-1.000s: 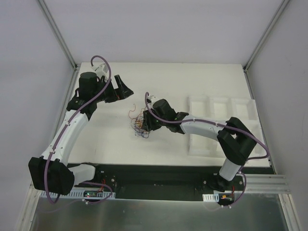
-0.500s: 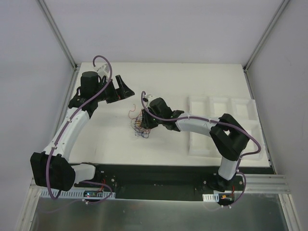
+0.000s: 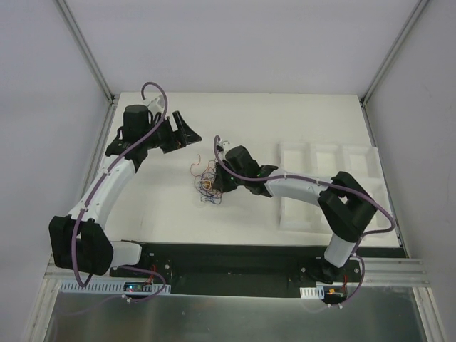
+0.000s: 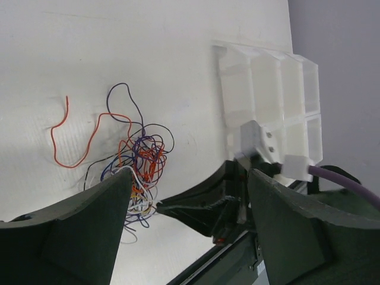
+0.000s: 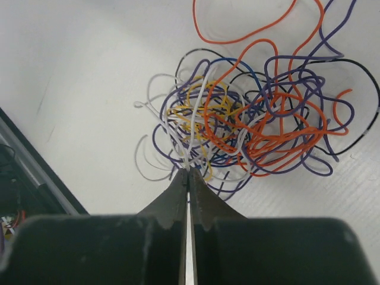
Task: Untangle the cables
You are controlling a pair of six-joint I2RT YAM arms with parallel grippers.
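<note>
The cables [image 3: 205, 184] lie in a small tangle of orange, purple, white, yellow and black wires near the table's middle. My right gripper [image 3: 216, 185] sits at the tangle's right edge. In the right wrist view it [image 5: 189, 171] is shut, with a white wire [image 5: 193, 127] of the tangle [image 5: 255, 127] pinched at its tips. My left gripper [image 3: 183, 132] hovers above and left of the tangle, open and holding nothing. From the left wrist view [image 4: 189, 176] the tangle [image 4: 141, 166] and the right gripper's tips [image 4: 161, 207] show between its fingers.
A loose orange strand [image 4: 61, 141] curls on the table left of the tangle. A white compartment tray [image 3: 328, 187] stands on the right side of the table, also in the left wrist view [image 4: 270, 89]. Grey walls enclose the table.
My right gripper has shut on a white wire at the tangle's edge. The left arm has drifted slightly right, its jaws a little narrower.
</note>
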